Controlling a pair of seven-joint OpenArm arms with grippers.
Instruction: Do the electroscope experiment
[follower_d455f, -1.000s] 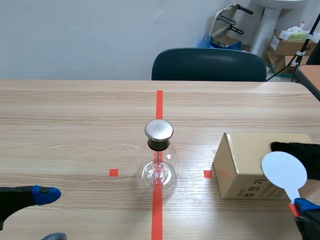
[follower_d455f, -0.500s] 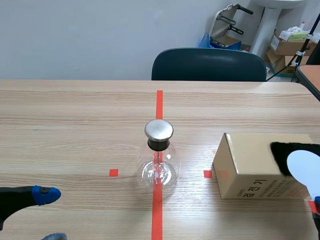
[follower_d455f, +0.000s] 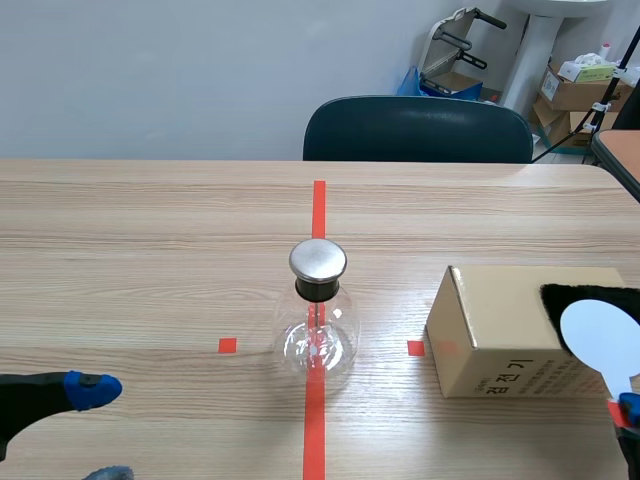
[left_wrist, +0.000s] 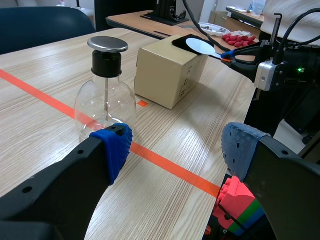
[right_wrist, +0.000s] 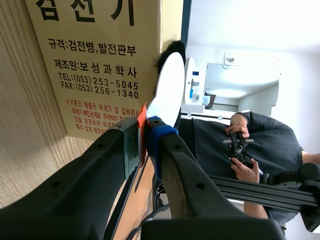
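Observation:
The electroscope, a clear glass flask with a round metal cap, stands on the red tape line mid-table. To its right lies a cardboard box with a black fur patch on top. My right gripper is shut on the red handle of a white disc paddle, whose disc rests against the fur. The right wrist view shows the paddle pinched between the fingers beside the box. My left gripper stays open at the near left, with the flask ahead of it.
A dark blue chair stands behind the table's far edge. A person holding a controller is seen past the box. Coloured toy bricks sit below my left gripper's right finger. Boxes are stacked in the back right corner.
The right gripper carried the paddle rightward across the fur patch, then a little back to the left. The left arm and the flask have not moved.

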